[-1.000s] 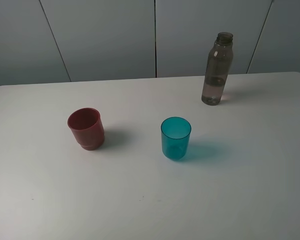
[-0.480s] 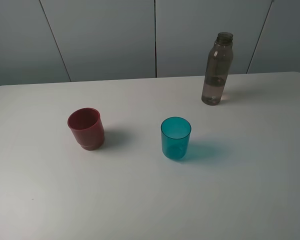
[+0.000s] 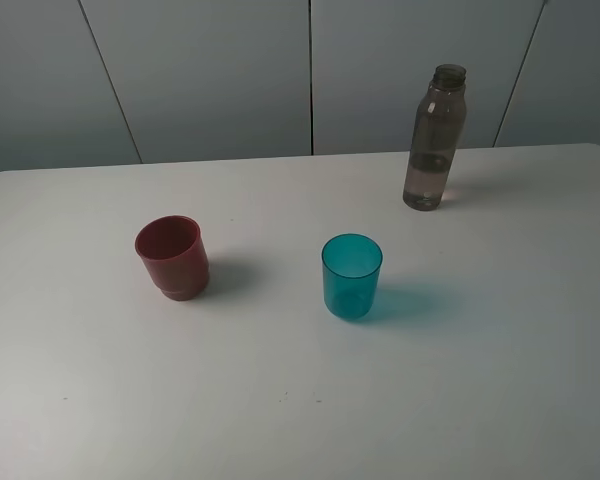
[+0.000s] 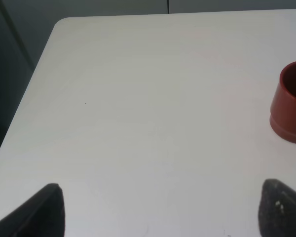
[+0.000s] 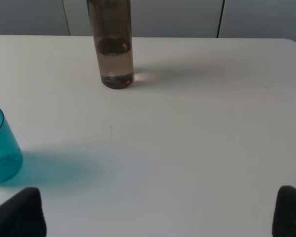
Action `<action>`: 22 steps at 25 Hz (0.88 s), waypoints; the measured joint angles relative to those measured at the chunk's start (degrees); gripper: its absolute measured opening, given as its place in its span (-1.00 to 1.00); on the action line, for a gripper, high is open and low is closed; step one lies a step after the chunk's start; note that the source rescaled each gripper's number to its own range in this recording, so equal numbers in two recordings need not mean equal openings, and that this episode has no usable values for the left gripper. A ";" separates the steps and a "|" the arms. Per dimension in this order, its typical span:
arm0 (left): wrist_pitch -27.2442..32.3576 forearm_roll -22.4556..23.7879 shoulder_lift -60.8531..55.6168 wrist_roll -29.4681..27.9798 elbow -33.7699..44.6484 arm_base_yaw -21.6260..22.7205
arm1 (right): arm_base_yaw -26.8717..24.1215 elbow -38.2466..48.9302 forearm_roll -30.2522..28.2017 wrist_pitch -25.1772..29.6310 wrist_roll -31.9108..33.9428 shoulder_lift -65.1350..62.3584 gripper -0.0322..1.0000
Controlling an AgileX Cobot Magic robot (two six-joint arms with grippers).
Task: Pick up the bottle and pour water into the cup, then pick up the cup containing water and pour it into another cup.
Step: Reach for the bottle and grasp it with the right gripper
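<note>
table point(image 3: 500, 380): white
red cup point(image 3: 172, 257): upright, beyond L fingers point(image 4: 47, 212)
teal cup point(image 3: 351, 276): upright, just beyond R fingers point(image 5: 19, 215)
bottle point(image 3: 432, 140): upright, farther out

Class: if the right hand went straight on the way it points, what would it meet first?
Probably the bottle, slightly off the midline of the open right hand; the cup sits well aside. Depth unclear.

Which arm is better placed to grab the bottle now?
Right. The bottle stands far right on the table in the high view, and the right wrist view shows it ahead of the open right tool. The left wrist view shows the red cup, no bottle.
</note>
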 joint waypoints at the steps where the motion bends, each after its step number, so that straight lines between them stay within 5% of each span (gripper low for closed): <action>1: 0.00 0.00 0.00 0.00 0.00 0.00 | 0.00 0.00 0.00 0.00 0.00 0.00 0.99; 22: 0.00 0.00 0.00 0.00 0.00 0.00 | 0.00 0.00 0.00 0.00 0.00 0.00 0.99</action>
